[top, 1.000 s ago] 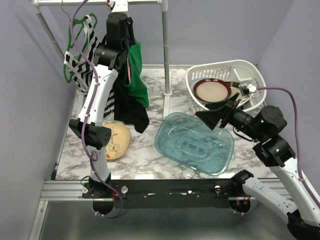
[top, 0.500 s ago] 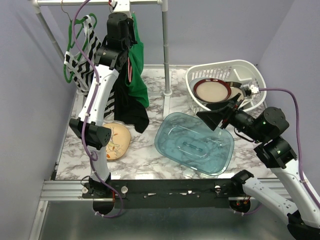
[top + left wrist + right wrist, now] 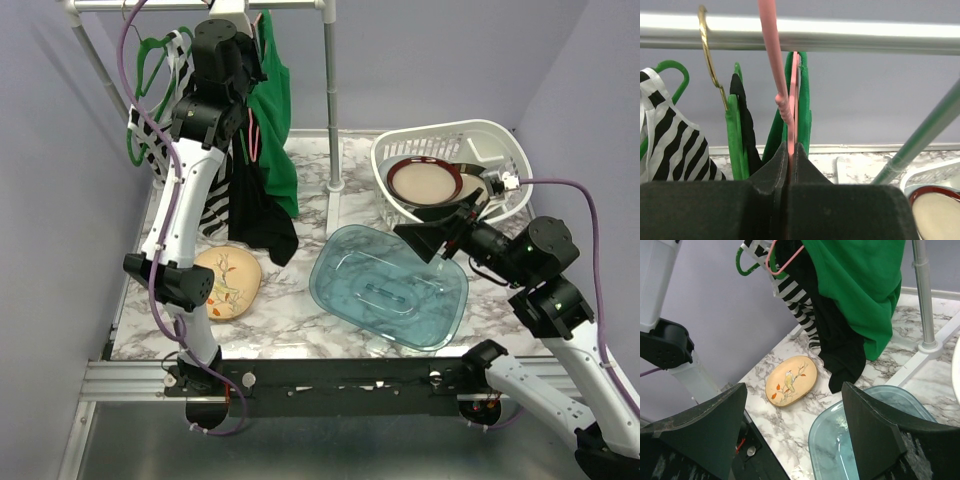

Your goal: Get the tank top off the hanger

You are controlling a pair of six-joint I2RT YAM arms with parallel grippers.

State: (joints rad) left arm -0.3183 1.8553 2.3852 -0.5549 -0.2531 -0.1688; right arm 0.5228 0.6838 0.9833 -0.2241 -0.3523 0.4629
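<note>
Leftward and higher than a second ago, my left arm now stands clear of the green tank top [image 3: 272, 120], which shows more of its front beside the arm in the top view. My left gripper [image 3: 791, 152] is pinched tight on the pink hanger [image 3: 775, 60], its two fingers pressed together with only the pink wire between them. The tank top is on that hanger, its straps rising on either side of the wire under the rail [image 3: 865, 35].

My fingers block everything below the hanger's neck in the left wrist view, and the hanger's hook runs out of the top of the frame. From above, the wrist housing covers the fingertips. A black garment [image 3: 262, 215] hangs half behind the tank top, on a green hanger [image 3: 732, 130] with a gold hook [image 3: 707, 50]; a striped garment [image 3: 660, 145] is cut off at the left edge.

My right gripper [image 3: 794, 400] hangs spread wide above the desk [image 3: 290, 300], holding nothing, its fingers masking the lower corners of its own view. Between them lies an oval plate [image 3: 791, 379] painted with a bird on a branch. A clear blue tray [image 3: 390, 285] sits near the white basket [image 3: 500, 140], which holds a red-rimmed bowl [image 3: 425, 180].
</note>
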